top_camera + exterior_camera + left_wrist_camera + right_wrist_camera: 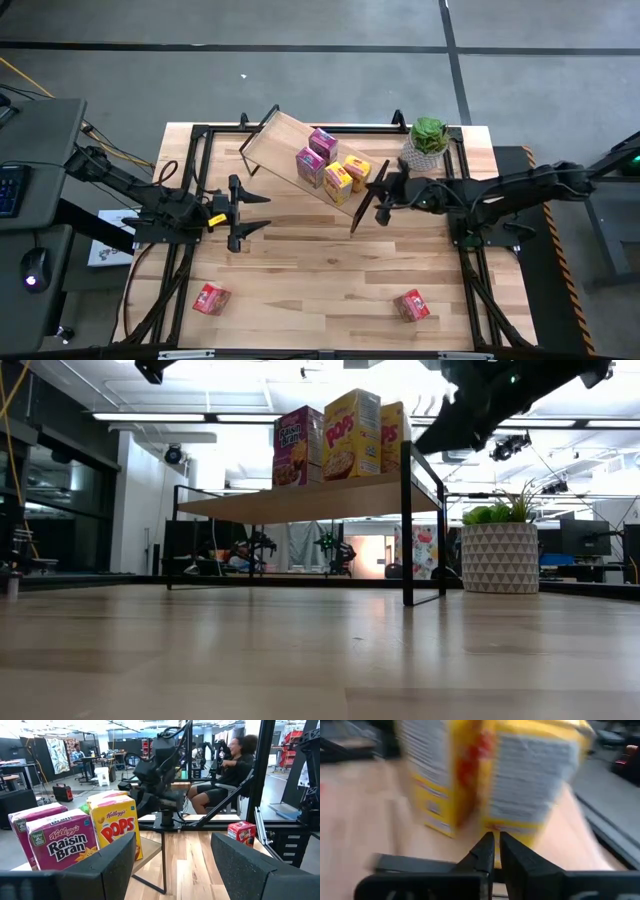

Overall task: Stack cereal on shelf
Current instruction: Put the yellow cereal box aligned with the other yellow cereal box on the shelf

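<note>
The shelf (290, 140), a light-wood plank on black wire end frames, stands slanted at the table's far middle. Two pink cereal boxes (316, 155) and two yellow ones (347, 177) stand upright on it. Two red cereal boxes (211, 298) (411, 305) lie on the table near its front edge. My right gripper (378, 190) is at the shelf's right end; in its wrist view the fingers (496, 840) are shut and empty, right before a yellow box (530, 775). My left gripper (265, 212) hovers open, left of the shelf, with nothing between its fingers (172, 855). My right gripper points its shut fingertips at the lower edge of the yellow box (512, 827) at the shelf's right end. Whether the tips touch the box I cannot tell, as the picture is blurred there.
A potted green plant (428, 143) in a white patterned pot stands at the far right, just behind my right arm. The table's middle and near part is bare wood apart from the two red boxes. A seated person (225, 775) shows beyond the table.
</note>
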Action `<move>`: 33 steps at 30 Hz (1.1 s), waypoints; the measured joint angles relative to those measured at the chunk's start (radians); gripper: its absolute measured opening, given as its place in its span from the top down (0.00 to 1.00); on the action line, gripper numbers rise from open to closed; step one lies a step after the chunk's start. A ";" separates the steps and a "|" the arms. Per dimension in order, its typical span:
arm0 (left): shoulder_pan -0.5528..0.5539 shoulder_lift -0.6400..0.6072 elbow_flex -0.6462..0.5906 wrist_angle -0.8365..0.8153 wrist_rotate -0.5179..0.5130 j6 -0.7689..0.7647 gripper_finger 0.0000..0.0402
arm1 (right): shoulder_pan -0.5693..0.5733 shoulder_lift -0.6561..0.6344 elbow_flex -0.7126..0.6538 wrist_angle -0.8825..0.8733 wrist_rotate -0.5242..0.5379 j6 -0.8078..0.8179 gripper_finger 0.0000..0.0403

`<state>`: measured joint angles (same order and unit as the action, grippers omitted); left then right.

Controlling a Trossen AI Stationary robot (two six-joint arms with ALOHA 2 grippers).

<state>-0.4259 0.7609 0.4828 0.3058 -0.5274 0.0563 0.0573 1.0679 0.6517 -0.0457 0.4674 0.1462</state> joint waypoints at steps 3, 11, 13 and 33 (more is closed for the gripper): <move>0.000 0.000 0.000 0.003 0.000 0.000 0.38 | -0.010 -0.003 0.000 -0.003 0.033 -0.032 0.99; 0.000 0.000 0.000 0.005 0.000 0.000 0.38 | -0.026 -0.007 0.000 0.005 -0.010 -0.041 1.00; 0.000 0.000 0.000 0.007 0.000 0.000 0.38 | -0.030 -0.007 0.000 0.008 -0.016 -0.030 1.00; 0.000 0.000 0.000 0.036 0.000 0.000 0.38 | -0.023 -0.013 0.000 0.064 -0.100 0.003 1.00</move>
<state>-0.4262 0.7609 0.4824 0.3423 -0.5274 0.0565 0.0339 1.0546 0.6514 0.0186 0.3677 0.1492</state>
